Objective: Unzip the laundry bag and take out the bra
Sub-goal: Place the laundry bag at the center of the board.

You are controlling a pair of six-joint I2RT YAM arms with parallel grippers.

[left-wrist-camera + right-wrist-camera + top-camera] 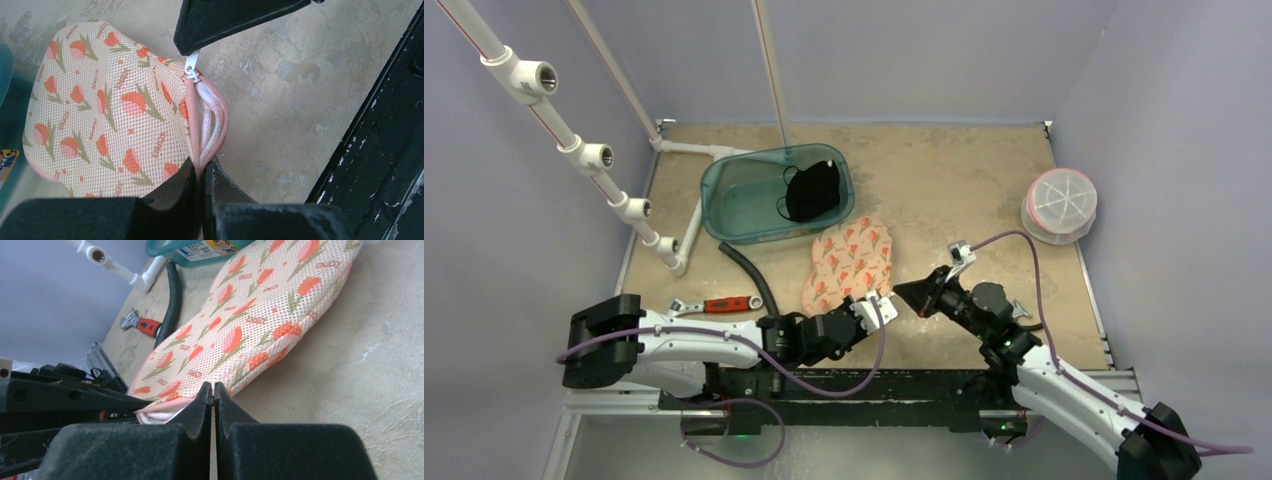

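The laundry bag (849, 262) is a cream mesh pouch with orange flowers and pink trim, mid-table with its near end held up off the table. My left gripper (202, 167) is shut on the pink zipper edge at the bag's near end. My right gripper (904, 293) is shut on the white zipper pull (191, 62), its fingers (235, 20) just above the slider. A short stretch of zipper between the two grips gapes, showing white fabric (210, 107); I cannot tell whether it is the bra. In the right wrist view the pull is hidden between my right gripper's (213, 387) fingertips.
A teal bin (734, 195) at the back left holds a black garment (812, 190). A black hose (754, 275) and a red-handled wrench (716, 305) lie left of the bag. A white round container (1059, 205) stands far right. The black base rail (380, 150) runs beside the left gripper.
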